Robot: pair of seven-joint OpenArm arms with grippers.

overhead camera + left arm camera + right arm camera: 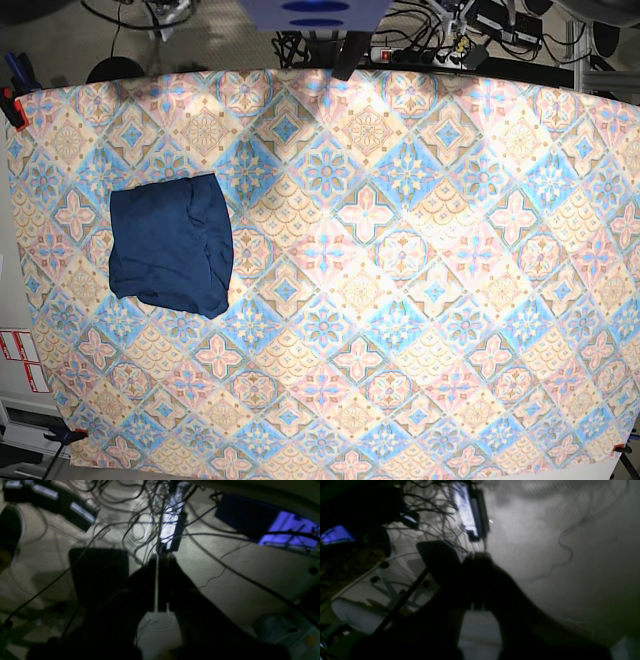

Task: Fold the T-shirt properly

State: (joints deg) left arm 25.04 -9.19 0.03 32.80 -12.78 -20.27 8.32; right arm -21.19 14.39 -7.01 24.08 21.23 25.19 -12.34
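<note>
The T-shirt (pixel 172 245) is seen folded into a compact block at the tablecloth's (pixel 420 300) left side, suggesting folding is finished. The left gripper (pixel 160 557) and right gripper (pixel 476 556) are closed on nothing, parked away from the table.

Readable text: none in any view.
Red-and-white labels (pixel 20 358): lower left of the base view (print too small to read).
T-shirt (pixel 172 258): plain, unmarked.

The folded dark navy-blue T-shirt (pixel 172 245) is soft, matt knit cloth with slight creases. The worktop wears a pastel tile-patterned tablecloth (pixel 400 300), smooth printed fabric with a faint sheen where light falls.
</note>
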